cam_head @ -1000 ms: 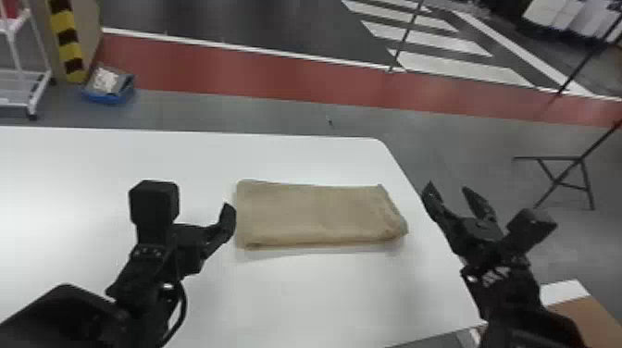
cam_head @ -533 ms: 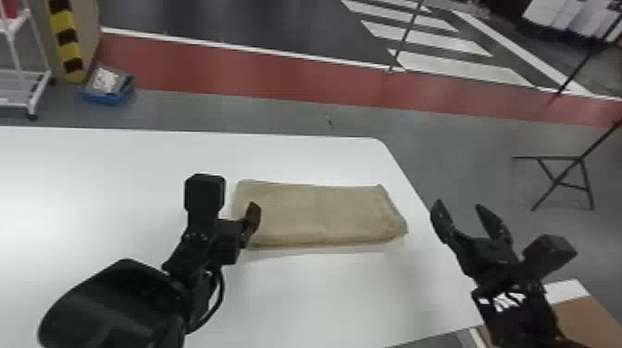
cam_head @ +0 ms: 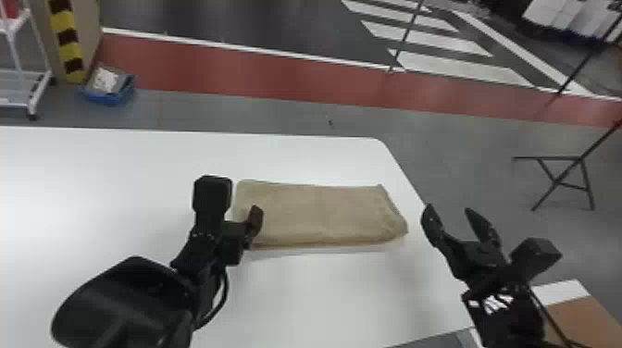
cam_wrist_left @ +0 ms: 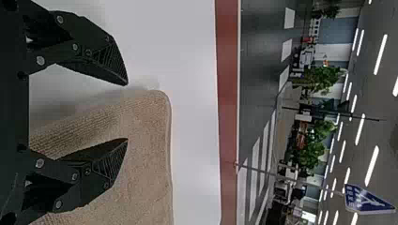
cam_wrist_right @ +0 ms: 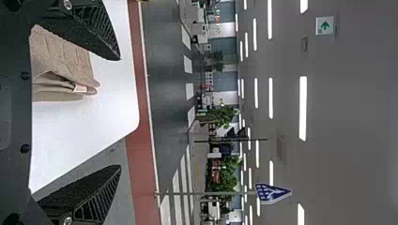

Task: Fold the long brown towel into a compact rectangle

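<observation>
Towel (cam_head: 319, 215) on table (cam_head: 115, 185); bin (cam_head: 110, 96) behind, left.

The towel (cam_head: 319, 215) lay folded flat on the white counter (cam_head: 319, 296). The left end effector (cam_head: 254, 222) was at its left end; the right end effector (cam_head: 448, 212), fingers (cam_head: 432, 226) spread, was off its right end, near the counter's edge. Beyond, a blue bin (cam_head: 108, 96) sat on the floor (cam_head: 259, 111) near a white rack (cam_head: 42, 85)

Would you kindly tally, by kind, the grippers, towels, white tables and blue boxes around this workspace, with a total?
Grippers: 2, the left gripper and the right gripper
Towels: 1, the folded brown towel
White tables: 1, the table under the towel
Blue boxes: 1, the blue box on the floor
Total: 5
</observation>
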